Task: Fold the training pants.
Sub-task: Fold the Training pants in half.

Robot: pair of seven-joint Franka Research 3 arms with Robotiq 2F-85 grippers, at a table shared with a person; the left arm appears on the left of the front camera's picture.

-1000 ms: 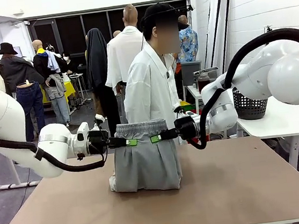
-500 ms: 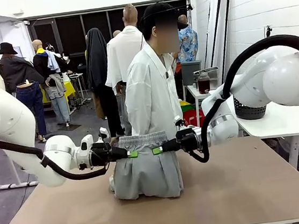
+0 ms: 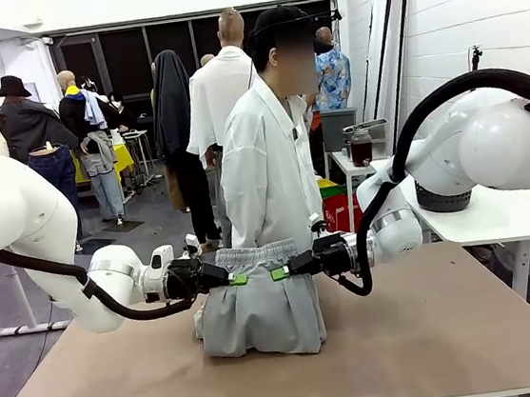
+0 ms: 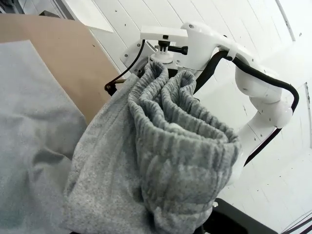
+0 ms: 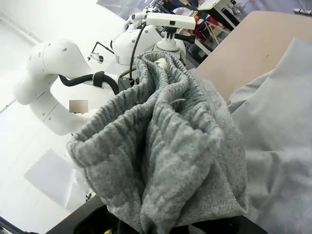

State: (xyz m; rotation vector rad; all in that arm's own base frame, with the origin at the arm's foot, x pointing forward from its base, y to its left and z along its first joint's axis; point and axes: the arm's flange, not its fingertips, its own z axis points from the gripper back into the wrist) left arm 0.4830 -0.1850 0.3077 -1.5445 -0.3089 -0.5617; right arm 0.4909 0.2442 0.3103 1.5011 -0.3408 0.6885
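Looks like a robotics lab set up in a workshop hall: white brick wall point(image 3: 473, 2), bare brown table point(image 3: 434, 333), clothed mannequins standing in back.

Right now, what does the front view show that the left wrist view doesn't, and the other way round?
Front view: the person standing behind the table, and the left gripper and right gripper each pinching one end of the waistband. Left wrist view: the gathered elastic waistband bunched up close, ribbing clear. Both: the grey training pants hanging down onto the brown table.
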